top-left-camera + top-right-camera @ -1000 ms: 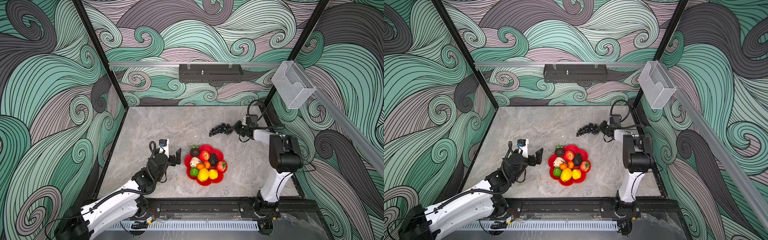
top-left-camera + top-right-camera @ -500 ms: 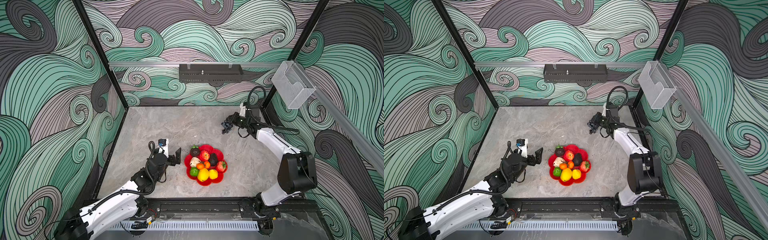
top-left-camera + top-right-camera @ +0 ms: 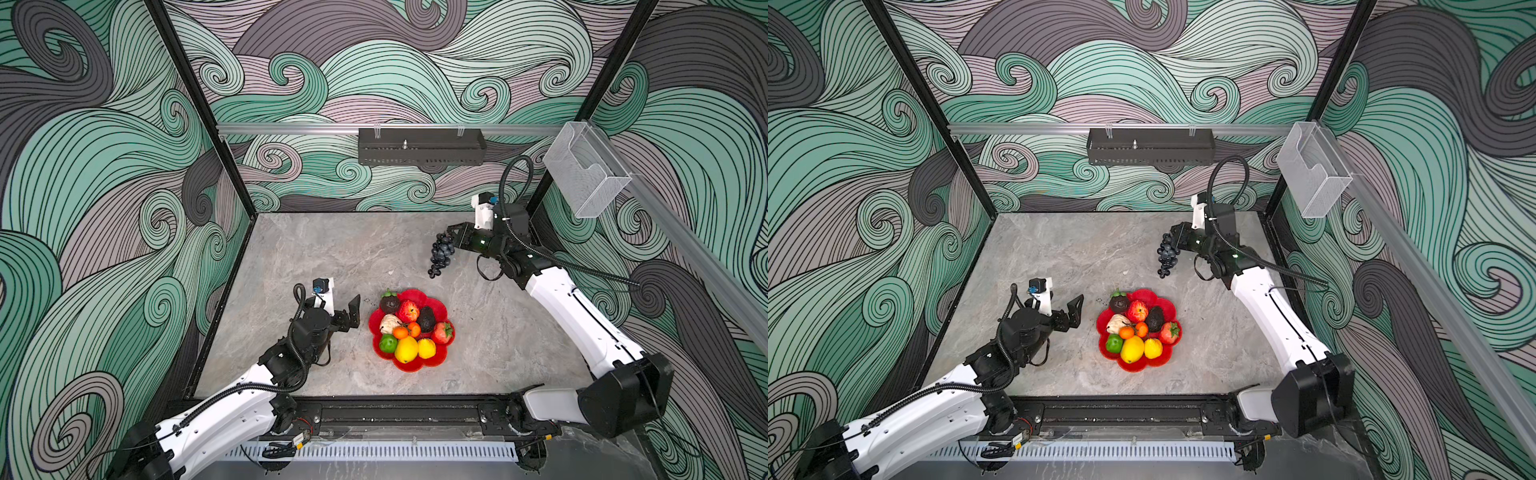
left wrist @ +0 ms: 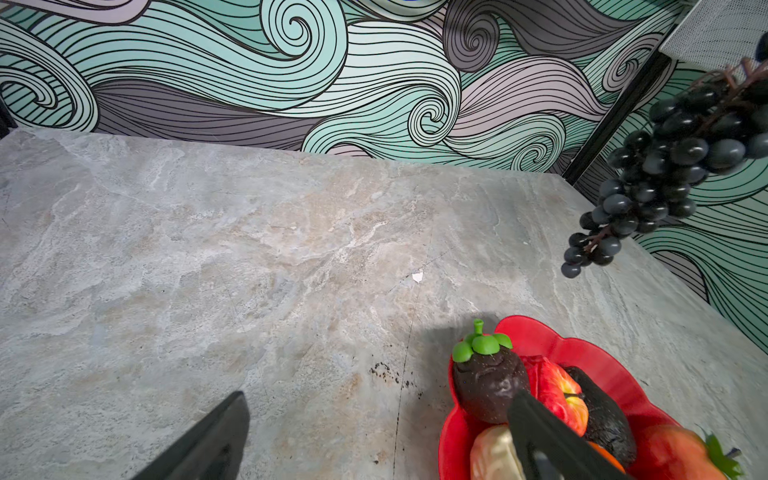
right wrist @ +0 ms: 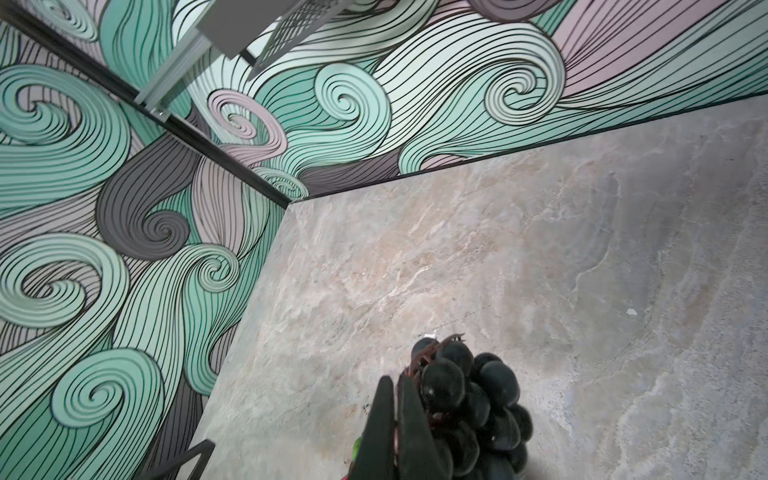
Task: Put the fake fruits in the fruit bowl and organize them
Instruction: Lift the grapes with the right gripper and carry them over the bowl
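The right claw is closed tightly on the stem end of the dark grape bunch, and the bunch hangs down from it in the air, clear of the table. In both top views it is toward the back right part of the table, well apart from the fruit bowl. In the right wrist view the two fingers are pressed together beside the top grapes.

The left claw is opened wide and holds nothing. It hovers well above the table, to the left of the bowl (in the left wrist view one finger overlaps the bowl's rim, but it does not touch).

The red bowl stands near the front middle of the table and is full. Inside are a yellow lemon, a green lime, a smaller yellow fruit, two small oranges, a strawberry, a red fruit, a dark mangosteen with green leaves, a dark wrinkled fruit and a beige lump.
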You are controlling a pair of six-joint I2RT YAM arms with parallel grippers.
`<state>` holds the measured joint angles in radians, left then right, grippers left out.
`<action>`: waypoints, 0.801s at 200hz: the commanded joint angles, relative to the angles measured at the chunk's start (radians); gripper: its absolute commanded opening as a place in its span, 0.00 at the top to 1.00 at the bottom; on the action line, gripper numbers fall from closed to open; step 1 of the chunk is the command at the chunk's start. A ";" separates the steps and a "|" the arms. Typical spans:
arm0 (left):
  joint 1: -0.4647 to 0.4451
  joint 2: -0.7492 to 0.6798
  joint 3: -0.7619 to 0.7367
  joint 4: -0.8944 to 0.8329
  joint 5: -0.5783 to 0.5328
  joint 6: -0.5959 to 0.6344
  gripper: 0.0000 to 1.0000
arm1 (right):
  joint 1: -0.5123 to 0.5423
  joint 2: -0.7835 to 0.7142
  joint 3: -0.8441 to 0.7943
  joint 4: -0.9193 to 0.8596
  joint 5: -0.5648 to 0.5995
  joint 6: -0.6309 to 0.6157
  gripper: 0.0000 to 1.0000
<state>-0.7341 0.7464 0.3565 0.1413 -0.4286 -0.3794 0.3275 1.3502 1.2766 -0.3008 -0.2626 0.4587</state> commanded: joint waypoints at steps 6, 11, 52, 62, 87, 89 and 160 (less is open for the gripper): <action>0.014 -0.015 -0.004 -0.002 0.008 -0.021 0.01 | 0.067 -0.034 0.044 -0.054 0.032 -0.051 1.00; 0.015 -0.016 -0.003 -0.002 0.010 -0.021 0.01 | 0.084 -0.037 0.047 -0.067 0.040 -0.055 1.00; 0.022 -0.027 -0.010 0.000 0.011 -0.029 0.01 | 0.144 -0.020 0.031 -0.064 0.030 -0.030 1.00; 0.025 -0.025 -0.010 -0.002 0.012 -0.031 0.01 | 0.160 -0.011 0.028 -0.064 0.029 -0.026 1.00; 0.031 -0.027 -0.011 -0.003 0.019 -0.034 0.01 | 0.207 0.016 0.025 -0.064 0.032 -0.026 1.00; 0.031 -0.027 -0.011 -0.003 0.019 -0.034 0.01 | 0.210 0.017 0.023 -0.064 0.031 -0.026 1.00; 0.043 -0.028 -0.014 -0.002 0.033 -0.040 0.01 | 0.260 0.016 -0.075 -0.064 0.044 -0.026 1.00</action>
<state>-0.7025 0.7288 0.3473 0.1413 -0.4065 -0.4049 0.5755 1.3746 1.2259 -0.3782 -0.2340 0.4271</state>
